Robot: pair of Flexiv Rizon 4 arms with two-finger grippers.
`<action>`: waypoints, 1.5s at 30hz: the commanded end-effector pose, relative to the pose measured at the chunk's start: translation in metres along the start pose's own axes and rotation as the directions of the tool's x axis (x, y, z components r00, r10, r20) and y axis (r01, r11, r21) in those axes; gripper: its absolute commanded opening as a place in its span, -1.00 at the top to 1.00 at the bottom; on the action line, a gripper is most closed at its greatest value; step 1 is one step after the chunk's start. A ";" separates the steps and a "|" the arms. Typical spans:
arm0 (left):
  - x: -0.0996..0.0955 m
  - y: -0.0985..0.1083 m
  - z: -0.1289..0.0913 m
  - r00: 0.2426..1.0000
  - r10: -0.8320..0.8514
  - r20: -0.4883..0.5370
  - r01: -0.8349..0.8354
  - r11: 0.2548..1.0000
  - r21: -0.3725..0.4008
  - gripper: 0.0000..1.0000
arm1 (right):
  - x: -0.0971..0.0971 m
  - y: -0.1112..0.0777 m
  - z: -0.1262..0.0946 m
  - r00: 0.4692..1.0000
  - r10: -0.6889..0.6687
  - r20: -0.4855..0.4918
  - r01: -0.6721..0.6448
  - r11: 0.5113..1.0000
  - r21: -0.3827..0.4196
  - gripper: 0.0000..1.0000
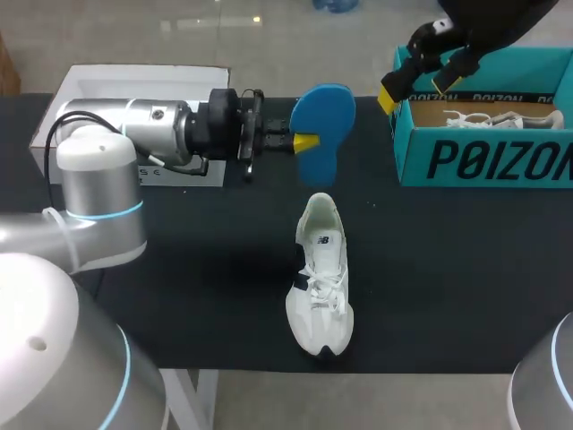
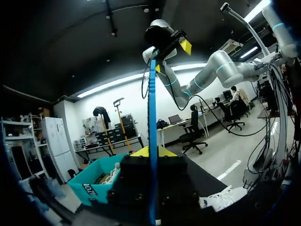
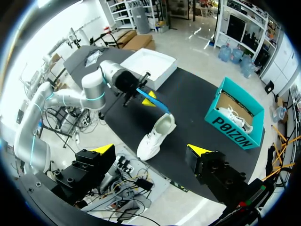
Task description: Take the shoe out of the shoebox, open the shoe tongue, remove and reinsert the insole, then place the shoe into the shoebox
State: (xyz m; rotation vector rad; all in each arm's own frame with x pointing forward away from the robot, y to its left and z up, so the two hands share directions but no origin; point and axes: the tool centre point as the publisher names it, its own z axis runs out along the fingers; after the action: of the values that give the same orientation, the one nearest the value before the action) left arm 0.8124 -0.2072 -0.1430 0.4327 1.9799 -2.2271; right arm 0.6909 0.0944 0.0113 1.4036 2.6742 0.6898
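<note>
While pinched edge-on between the two yellow tips of the left gripper [image 1: 300, 141], held clear above the black table [image 1: 179, 296]: flat blue foam insole [image 1: 322, 125], oval, broad face turned up toward the head camera, only its thin edge showing in the left wrist view. Left arm [image 1: 134, 134]: entering from the left, forearm stretched level along the table's far side, wrist horizontal, fingers pointing toward the shoebox; jaws pressed onto the insole from both sides. White mesh lace-up sneaker [image 1: 320, 287]: upright on its sole near the table's middle, toe toward the near edge, heel opening toward the insole, laces loose, apart from both grippers. Teal cardboard shoebox [image 1: 483, 157]: open, at the table's far right, with a second white shoe [image 1: 501, 118] lying inside. Right arm [image 1: 501, 22]: coming in from the far right corner. Right gripper [image 1: 416, 76]: raised high by the shoebox's far left corner, angled downward; jaws spread wide with nothing between them, looking down over sneaker and shoebox in the right wrist view. White shallow rectangular box [image 1: 134, 85]: open side up, at the far left, partly hidden under the left arm.
</note>
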 end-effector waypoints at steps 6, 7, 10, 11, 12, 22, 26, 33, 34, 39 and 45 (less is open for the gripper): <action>0.015 -0.005 -0.022 0.804 0.594 0.000 -0.586 0.793 0.168 1.00 | 0.000 0.002 0.001 1.000 0.001 0.000 -0.001 1.000 0.005 -1.00; 0.015 -0.006 -0.022 0.796 0.606 -0.005 -0.596 0.785 0.166 1.00 | 0.000 0.002 0.001 1.000 0.001 0.000 -0.001 1.000 0.005 -1.00; 0.017 -0.007 -0.021 0.774 0.631 -0.058 -0.616 0.771 0.160 1.00 | 0.000 0.002 0.001 1.000 0.001 0.000 -0.001 1.000 0.005 -1.00; 0.018 -0.007 -0.021 0.769 0.637 -0.061 -0.621 0.766 0.167 1.00 | 0.000 0.002 0.001 1.000 0.001 0.000 -0.001 1.000 0.005 -1.00; 0.019 -0.008 -0.020 0.760 0.646 -0.072 -0.631 0.759 0.160 1.00 | 0.000 0.002 0.001 1.000 0.001 0.000 -0.001 1.000 0.005 -1.00; 0.038 -0.008 -0.010 0.663 0.700 -0.264 -0.715 0.697 0.055 1.00 | 0.000 0.002 0.001 1.000 0.001 0.000 -0.001 1.000 0.005 -1.00; 0.038 -0.008 -0.010 0.663 0.700 -0.264 -0.715 0.697 0.055 1.00 | 0.000 0.002 0.001 1.000 0.001 0.000 -0.001 1.000 0.005 -1.00; 0.038 -0.008 -0.010 0.663 0.700 -0.264 -0.715 0.697 0.055 1.00 | 0.000 0.002 0.001 1.000 0.001 0.000 -0.001 1.000 0.005 -1.00; 0.038 -0.008 -0.010 0.663 0.700 -0.264 -0.715 0.697 0.055 1.00 | 0.000 0.002 0.001 1.000 0.001 0.000 -0.001 1.000 0.005 -1.00; 0.038 -0.008 -0.010 0.663 0.700 -0.264 -0.715 0.697 0.055 1.00 | 0.000 0.002 0.001 1.000 0.001 0.000 -0.001 1.000 0.005 -1.00; 0.038 -0.008 -0.010 0.663 0.700 -0.264 -0.715 0.697 0.055 1.00 | 0.000 0.002 0.001 1.000 0.001 0.000 -0.001 1.000 0.005 -1.00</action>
State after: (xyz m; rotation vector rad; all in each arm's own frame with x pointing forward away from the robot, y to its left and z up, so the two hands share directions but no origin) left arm 0.7747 -0.1910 -0.1472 1.3029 1.5445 -1.6533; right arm 0.6909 0.0944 0.0113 1.4036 2.6743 0.6895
